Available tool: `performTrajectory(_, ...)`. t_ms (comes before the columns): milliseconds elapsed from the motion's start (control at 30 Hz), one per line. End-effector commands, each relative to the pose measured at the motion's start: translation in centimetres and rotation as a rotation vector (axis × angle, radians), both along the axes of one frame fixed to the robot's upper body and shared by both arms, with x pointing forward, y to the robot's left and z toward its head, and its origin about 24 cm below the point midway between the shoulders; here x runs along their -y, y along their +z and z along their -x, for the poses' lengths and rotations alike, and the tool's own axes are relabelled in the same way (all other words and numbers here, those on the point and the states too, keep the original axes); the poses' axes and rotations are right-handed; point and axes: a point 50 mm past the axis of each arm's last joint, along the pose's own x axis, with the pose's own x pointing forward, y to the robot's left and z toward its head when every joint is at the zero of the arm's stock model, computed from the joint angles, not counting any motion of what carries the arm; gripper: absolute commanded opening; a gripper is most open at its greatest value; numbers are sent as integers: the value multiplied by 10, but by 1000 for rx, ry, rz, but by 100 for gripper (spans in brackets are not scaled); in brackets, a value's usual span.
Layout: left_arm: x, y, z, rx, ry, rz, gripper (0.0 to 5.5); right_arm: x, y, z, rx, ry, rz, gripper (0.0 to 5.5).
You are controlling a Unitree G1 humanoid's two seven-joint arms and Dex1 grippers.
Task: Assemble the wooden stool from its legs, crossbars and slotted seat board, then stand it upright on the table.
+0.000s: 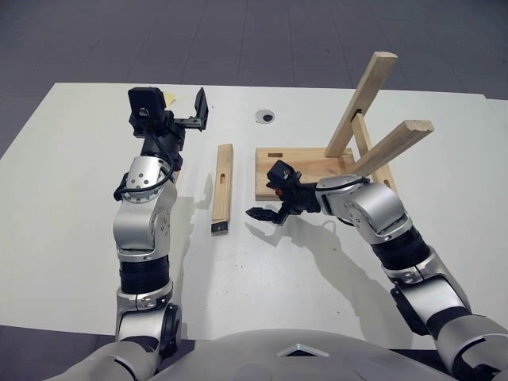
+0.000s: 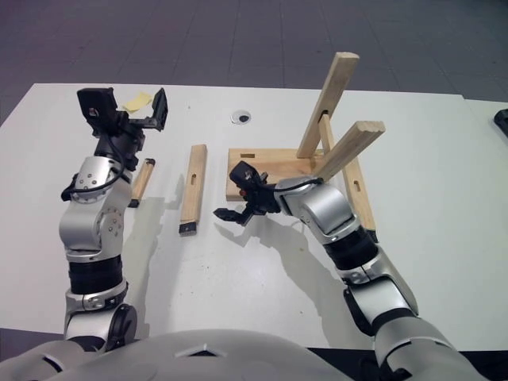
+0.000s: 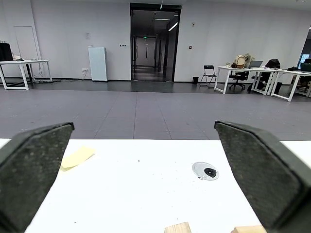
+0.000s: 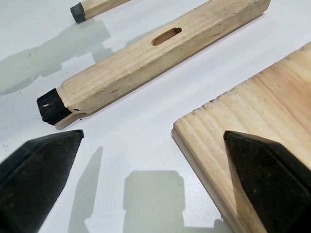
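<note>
Between seat board (image 1: 305,168) and loose leg (image 1: 223,186), right fingers (image 4: 41,162) gape empty; left fingers (image 3: 34,165) too, near perhaps-paper scrap (image 3: 77,157).

Seat board (image 4: 257,121) cropped at the right wrist view's edge, thin wooden piece (image 2: 141,184) half hidden behind left arm (image 2: 95,210)

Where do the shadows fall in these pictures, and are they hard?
Left eye view: the right gripper casts a soft shadow on the table, toward the robot. Right wrist view: a blocky shadow lies on the table beside the seat board.
</note>
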Motion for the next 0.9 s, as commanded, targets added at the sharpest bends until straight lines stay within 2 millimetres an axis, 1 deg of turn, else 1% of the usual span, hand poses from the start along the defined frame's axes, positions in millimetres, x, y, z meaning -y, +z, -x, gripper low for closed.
performTrajectory(33,1,3,-2,10,11,-11,540,12,-6,0,-29,-32,66,536)
performTrajectory(200,2,2,-2,9,14,-12,540,14,1,1,-11,-45,52,536)
performTrajectory(400,1,1,-3,8,20,-15,540,9,-5,0,-24,-39,77,536)
performTrajectory(533,2,2,-4,8,20,-18,540,4,-14,-4,-101,-62,114,536)
performTrajectory(700,0,3,-5,9,25,-22,540,-3,-23,-7,-232,-47,143,536)
performTrajectory(733,0,4,-6,9,27,-22,540,-5,-23,-5,-263,-20,137,536)
performTrajectory(833,-4,3,-5,3,47,-21,540,-7,-16,7,-262,162,140,536)
performTrajectory(900,-8,2,-4,-5,63,-22,540,-1,-12,18,-237,312,182,536)
